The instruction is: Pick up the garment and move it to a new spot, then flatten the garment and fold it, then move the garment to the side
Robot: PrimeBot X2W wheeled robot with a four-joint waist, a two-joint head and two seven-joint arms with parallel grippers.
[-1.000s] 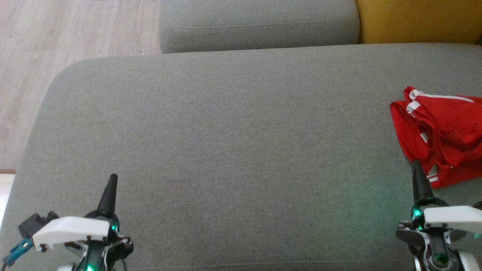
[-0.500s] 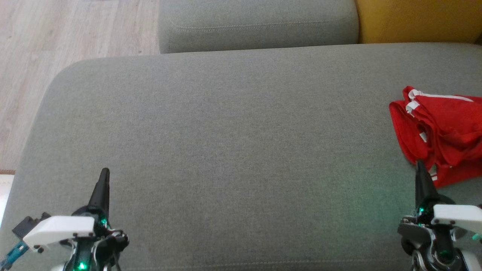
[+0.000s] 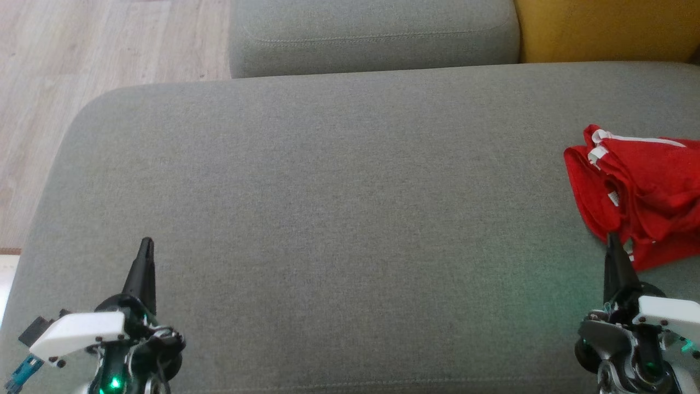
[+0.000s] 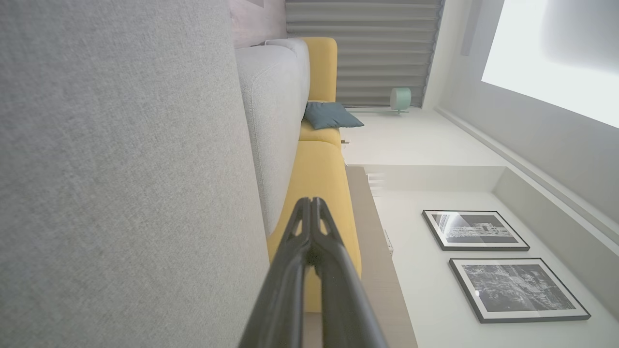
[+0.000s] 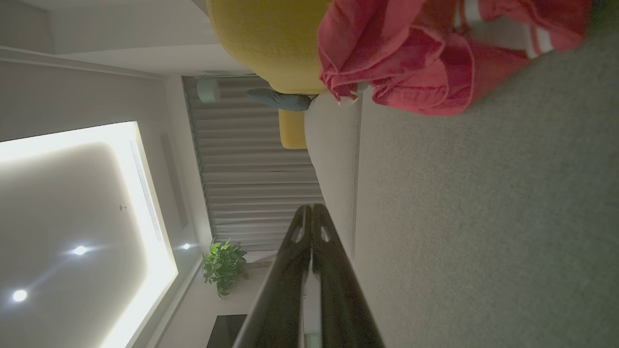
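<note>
Two dark-fingered grippers sit low in the head view. The left gripper (image 3: 146, 245) is at about 7 o'clock and the right gripper (image 3: 612, 239) at about 5 o'clock, both above the grey seat cushion (image 3: 350, 191).

The garment (image 3: 645, 186) is red with white stripes. It lies bundled in loose folds at 3 o'clock on that cushion and runs off the frame's edge. A small white patch (image 3: 613, 198) among its folds may be a label, but it is too small to read.

Both pairs of fingers are pressed tip to tip and hold nothing. In its own wrist view the left gripper (image 4: 312, 200) is closed beside the grey cushion, and touches nothing that can be seen. From the head, the right gripper's tip meets the garment's lower left edge. Its wrist view, though, shows the closed tips (image 5: 311, 208) with bare grey cloth between them and the garment (image 5: 401, 58) up at 12 o'clock, so they are near it and apart.

A grey back cushion (image 3: 372, 33) lies at 12 o'clock, a yellow cushion (image 3: 601, 27) at 1 o'clock and wood floor (image 3: 82, 54) at 10 o'clock. Two framed prints (image 4: 476, 229) hang at 4 o'clock in the left wrist view.
</note>
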